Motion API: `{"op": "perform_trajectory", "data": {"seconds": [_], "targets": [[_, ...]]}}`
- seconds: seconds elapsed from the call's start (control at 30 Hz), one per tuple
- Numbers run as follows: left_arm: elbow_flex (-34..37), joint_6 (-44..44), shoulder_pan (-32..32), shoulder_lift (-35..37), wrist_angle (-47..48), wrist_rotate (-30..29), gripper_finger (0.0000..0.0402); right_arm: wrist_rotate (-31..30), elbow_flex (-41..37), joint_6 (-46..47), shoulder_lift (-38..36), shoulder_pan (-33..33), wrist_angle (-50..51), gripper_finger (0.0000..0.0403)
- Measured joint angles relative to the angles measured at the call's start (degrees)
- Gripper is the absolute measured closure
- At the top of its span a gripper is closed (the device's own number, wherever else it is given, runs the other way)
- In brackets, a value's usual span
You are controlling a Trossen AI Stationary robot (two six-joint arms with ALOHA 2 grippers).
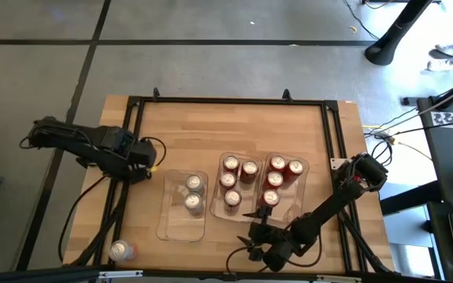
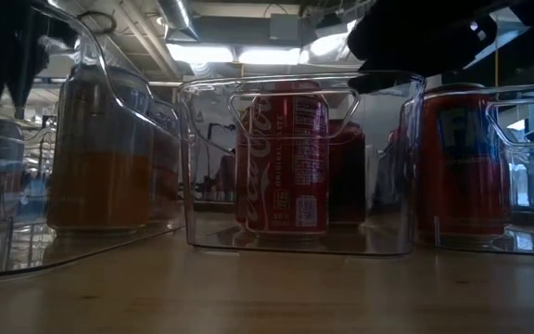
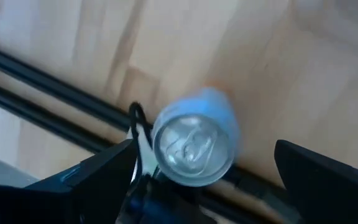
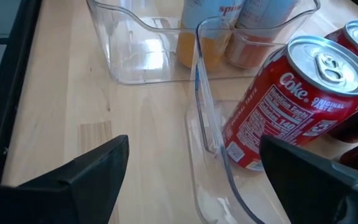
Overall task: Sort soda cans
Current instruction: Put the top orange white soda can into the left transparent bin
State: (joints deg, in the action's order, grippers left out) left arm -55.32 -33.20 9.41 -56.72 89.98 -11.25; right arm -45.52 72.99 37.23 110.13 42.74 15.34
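- Three clear trays are seen mid-table: the left tray (image 1: 181, 228) holds two silver-topped cans (image 1: 194, 193), the middle tray (image 1: 223, 214) holds four red Coke cans (image 1: 238, 177), and the right tray (image 1: 301, 182) holds four more red cans (image 1: 281, 177).
- One stray silver can (image 1: 122, 251) is left standing at the near left corner of the table (image 1: 203, 130), outside every tray and well apart from them.
- The left gripper (image 1: 144, 157) is moving over the table's left side, near the black frame rail; its fingers are spread wide with nothing pinched. In the left wrist view a silver can top (image 3: 194, 148) is framed between the fingers, probably that stray one, though that can't be told for sure.
- The right gripper (image 1: 262, 244) is held low at the near edge just in front of the middle tray, jaws also spread and empty.
- Sorting looks nearly done; the step in hand is judged to be going for the leftover can.
- Next move: the left gripper needs to be lowered around that can, closed on its body, then the can carried over to the left tray with the other silver ones.
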Motion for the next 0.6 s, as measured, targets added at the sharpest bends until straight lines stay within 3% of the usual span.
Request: {"op": "perform_trajectory", "data": {"seconds": [0.17, 0.6], "targets": [[5.9, 3.0, -1.6, -0.1, 0.1, 3.5, 0.0032, 0.0, 0.0, -0.2, 0.0, 0.0, -0.7, 0.0042], [13.2, 8.3, -5.4, 0.0, -3.9, 3.5, 0.0032, -0.5, 0.0, -0.2, 0.0, 0.0, -0.8, 0.0042]]}}
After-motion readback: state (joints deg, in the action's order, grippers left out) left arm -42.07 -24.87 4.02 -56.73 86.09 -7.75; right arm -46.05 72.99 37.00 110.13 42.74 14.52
